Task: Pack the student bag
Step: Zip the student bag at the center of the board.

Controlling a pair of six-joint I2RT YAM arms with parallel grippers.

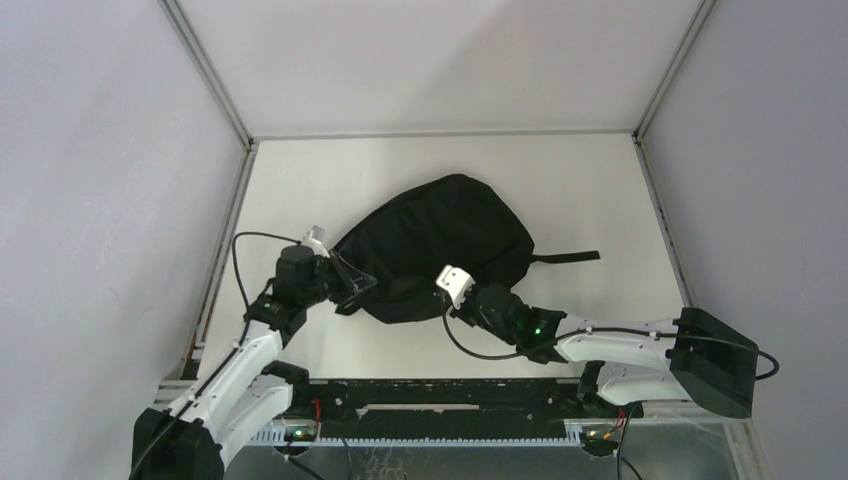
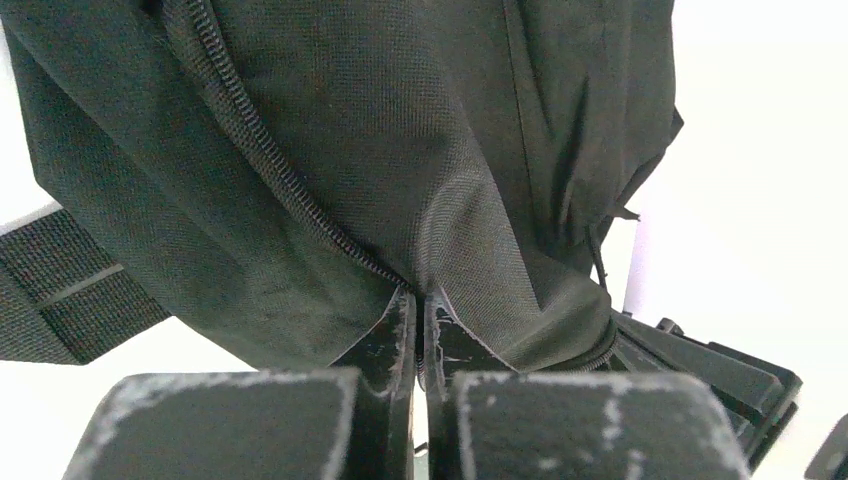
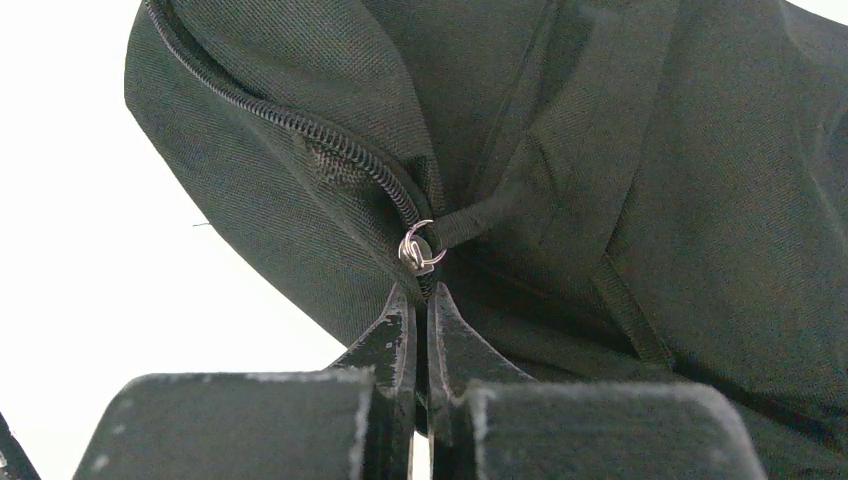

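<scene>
Left tool (image 2: 420, 302) and right tool (image 3: 420, 296) (both closed) pinch the student bag (image 1: 440, 235) ahead.

Bare table (image 1: 400, 165) beyond the student bag (image 1: 440, 235); strap (image 1: 570, 258) across the right side.

A black student bag (image 1: 440, 240) of finely woven fabric on a white table (image 1: 590, 190). Its zip slider (image 3: 418, 250) is silver (the teeth black), its strap (image 2: 60, 295) ribbed black webbing. The left arm (image 1: 240, 365) and right arm (image 1: 610, 348) are white with black joints. The left gripper (image 2: 420, 300) and right gripper (image 3: 422, 295) are black, scuffed pale grey.
</scene>
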